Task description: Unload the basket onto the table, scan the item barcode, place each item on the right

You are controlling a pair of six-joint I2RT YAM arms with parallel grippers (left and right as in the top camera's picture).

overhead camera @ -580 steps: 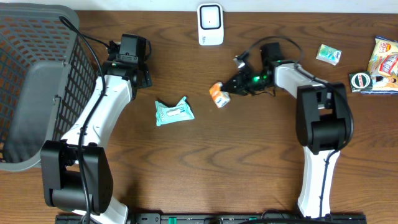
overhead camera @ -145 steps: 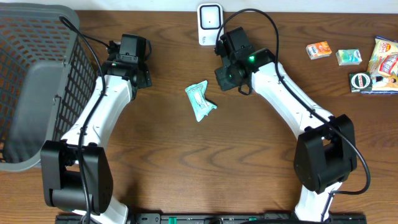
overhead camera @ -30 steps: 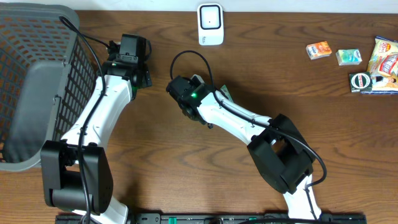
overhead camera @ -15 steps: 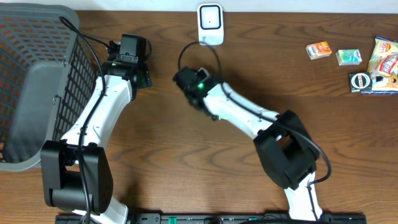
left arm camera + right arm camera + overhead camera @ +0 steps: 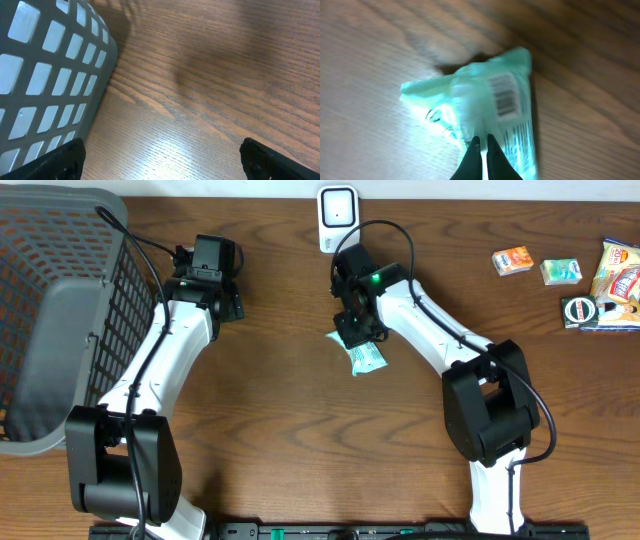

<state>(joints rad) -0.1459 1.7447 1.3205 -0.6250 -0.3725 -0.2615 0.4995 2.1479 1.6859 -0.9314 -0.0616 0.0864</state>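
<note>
Green packet [image 5: 365, 358] now nearer scanner [image 5: 338, 220], in right pincer [image 5: 481, 143]

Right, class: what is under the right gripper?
A mint-green packet, its edge pinched in the shut right gripper; the wrist view shows its barcode. From overhead the gripper covers the packet's upper end, and the barcode cannot be made out there.

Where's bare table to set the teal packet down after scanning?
Bare wood between the left arm and the teal packet, and the front stretch between both arms. Also right of the right arm, short of the snacks. Crowded: that far-right edge, and beside the basket.
</note>
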